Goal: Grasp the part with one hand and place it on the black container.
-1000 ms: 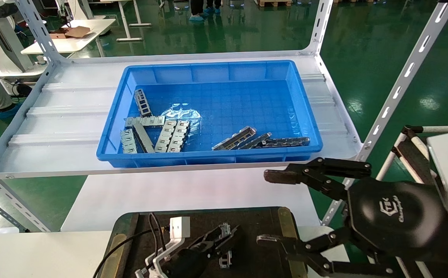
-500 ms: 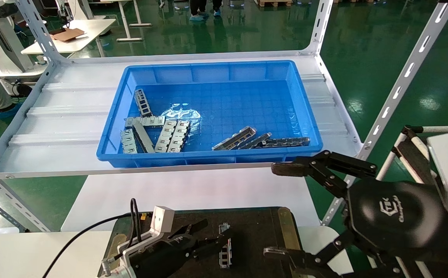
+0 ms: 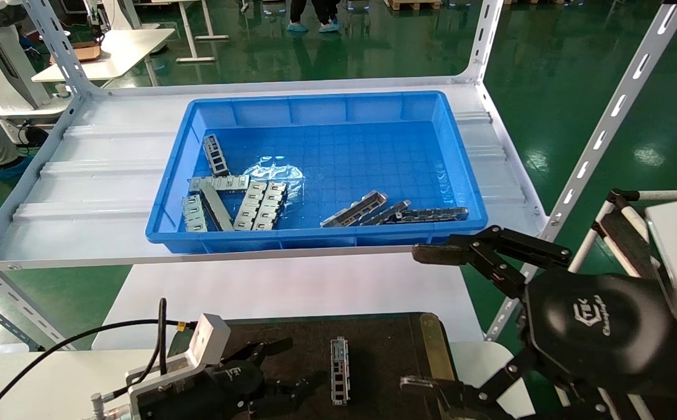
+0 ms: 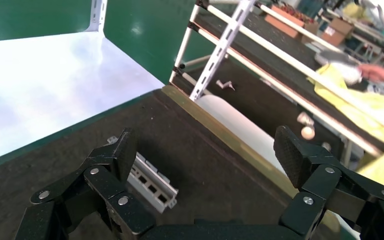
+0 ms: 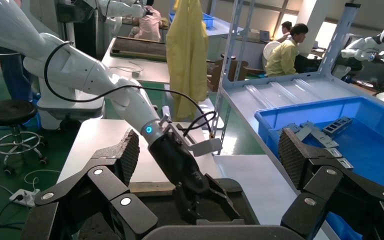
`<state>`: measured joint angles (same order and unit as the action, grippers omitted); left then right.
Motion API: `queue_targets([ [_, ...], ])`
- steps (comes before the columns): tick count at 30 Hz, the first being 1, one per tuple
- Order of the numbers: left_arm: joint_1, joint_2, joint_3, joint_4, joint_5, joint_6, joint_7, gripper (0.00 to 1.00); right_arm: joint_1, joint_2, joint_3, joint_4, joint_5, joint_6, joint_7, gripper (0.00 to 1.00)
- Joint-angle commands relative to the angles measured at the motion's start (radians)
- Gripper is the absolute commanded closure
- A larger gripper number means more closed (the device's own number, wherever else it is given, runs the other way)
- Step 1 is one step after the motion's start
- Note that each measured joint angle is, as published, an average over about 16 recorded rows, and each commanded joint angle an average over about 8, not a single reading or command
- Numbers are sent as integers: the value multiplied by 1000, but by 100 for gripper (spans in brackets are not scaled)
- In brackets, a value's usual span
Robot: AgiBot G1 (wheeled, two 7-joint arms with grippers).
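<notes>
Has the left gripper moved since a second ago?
Yes. The left gripper has pulled back left toward the near edge of the flat black tray, open, leaving the silver-grey metal channel part lying there.

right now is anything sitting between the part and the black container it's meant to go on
Nothing visible. The part already lies flat on the black container, and the open left gripper sits beside it, clear of it. The right gripper hangs open off to the side.

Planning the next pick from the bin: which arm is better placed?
Probably right: its open claw hovers just before the blue bin, near its parts. The left claw, open, sits low over the black container beside the placed part.
</notes>
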<state>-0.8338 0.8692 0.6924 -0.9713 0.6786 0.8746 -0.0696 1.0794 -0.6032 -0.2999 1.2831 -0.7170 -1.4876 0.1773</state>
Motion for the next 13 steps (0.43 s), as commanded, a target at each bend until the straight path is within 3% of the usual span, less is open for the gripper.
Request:
queue_targets([
  [1, 1, -26, -2, -13, 2, 23, 7, 0, 0, 0, 0, 0, 0, 0, 0, 0],
  [13, 23, -111, -17, -63, -2, 77, 34, 0, 0, 0, -1, 0, 0, 0, 0, 0],
])
